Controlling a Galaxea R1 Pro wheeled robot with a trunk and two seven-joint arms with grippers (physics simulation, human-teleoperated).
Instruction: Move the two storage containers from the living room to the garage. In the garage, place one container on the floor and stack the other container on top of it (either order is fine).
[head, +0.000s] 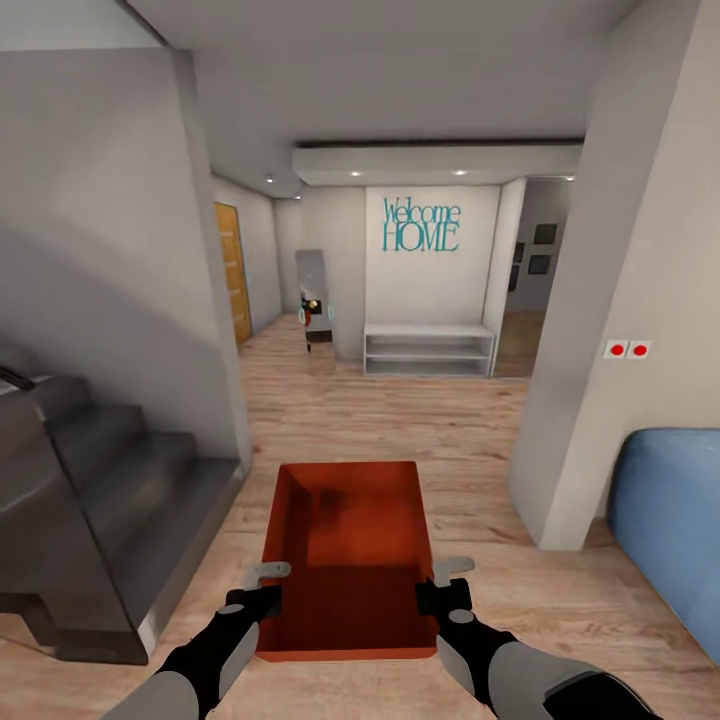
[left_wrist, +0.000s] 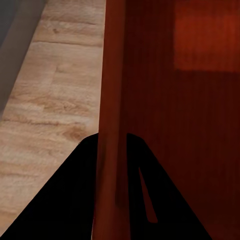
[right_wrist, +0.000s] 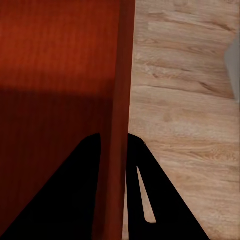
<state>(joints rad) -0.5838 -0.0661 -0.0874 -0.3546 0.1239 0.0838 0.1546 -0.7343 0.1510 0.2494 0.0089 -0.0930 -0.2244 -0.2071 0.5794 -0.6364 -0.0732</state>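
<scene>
Orange-red topless container (head: 345, 555), smooth walls, at 6 o'clock above wood floor (head: 400, 420). Left gripper (head: 262, 590) and right gripper (head: 440, 585) fingers clenched on its side walls. Near rim fully in view.

A home hallway: "Welcome HOME" lettering (head: 421, 225), staircase (head: 110, 500), wood plank floor (head: 400, 420).

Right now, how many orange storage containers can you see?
1. The storage container is held out in front of the robot above the wood floor, the left gripper clamped on its left wall and the right gripper on its right. A second may be elsewhere.
</scene>
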